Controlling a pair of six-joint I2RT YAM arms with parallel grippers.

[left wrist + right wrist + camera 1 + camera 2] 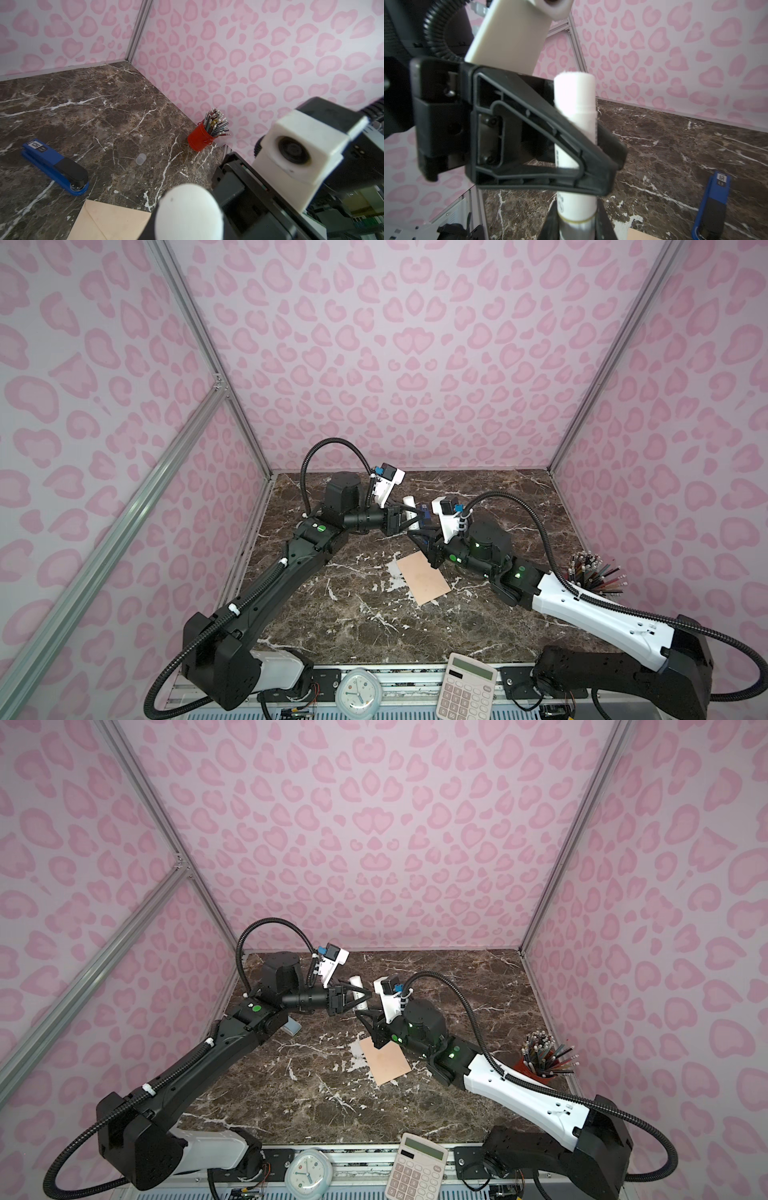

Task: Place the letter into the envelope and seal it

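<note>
The peach envelope (424, 578) (384, 1060) lies flat on the marble table (353, 614), flap down; one corner shows in the left wrist view (110, 220). The letter is not in view. Both grippers hold a white glue stick (409, 502) (575, 116) upright above the table behind the envelope. My left gripper (409, 517) (188, 220) is shut on its middle, and the stick's round white top fills the space between its fingers. My right gripper (417, 536) (577, 226) is shut on the stick's lower end.
A blue stapler (55, 166) (710, 207) lies behind the grippers, with a small clear cap (140, 159) near it. A red cup of pencils (594, 576) (200, 139) stands at the right wall. A calculator (467, 689) and a clock (356, 695) sit at the front edge.
</note>
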